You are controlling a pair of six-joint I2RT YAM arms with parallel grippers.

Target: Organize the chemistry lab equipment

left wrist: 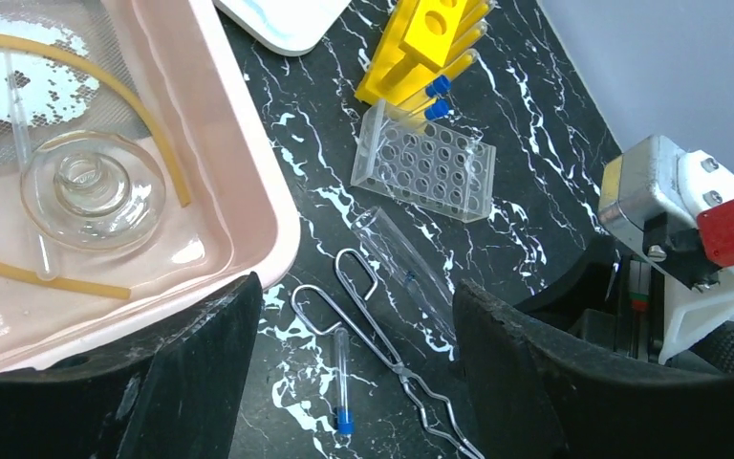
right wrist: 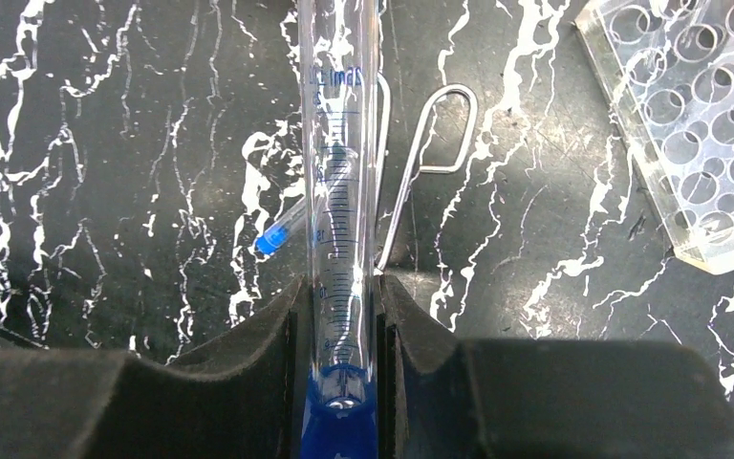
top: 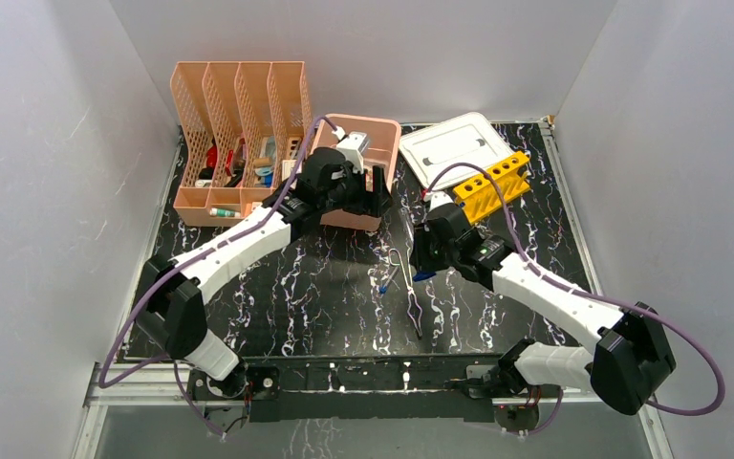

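Observation:
My right gripper (right wrist: 339, 296) is shut on a clear graduated cylinder (right wrist: 339, 191) just above its blue base (right wrist: 339, 421); the glass lies out flat, low over the black table. Under it lie metal tweezers (right wrist: 420, 172) and a small blue-capped tube (right wrist: 272, 239). My left gripper (left wrist: 356, 292) hangs open beside the pink tub (left wrist: 248, 163) with nothing between its fingers. The tub holds a clear glass dish (left wrist: 91, 186) and a yellow rubber tube (left wrist: 143, 124). A clear tube rack (left wrist: 425, 172) and a yellow tube rack (left wrist: 425, 48) stand beyond the tweezers (left wrist: 382, 344).
A peach mesh file holder (top: 239, 124) stands at the back left, next to the pink tub (top: 382, 129). The white lid (top: 449, 143) lies at the back right, behind the yellow rack (top: 492, 186). My right gripper (top: 423, 256) is close to my left arm's reach.

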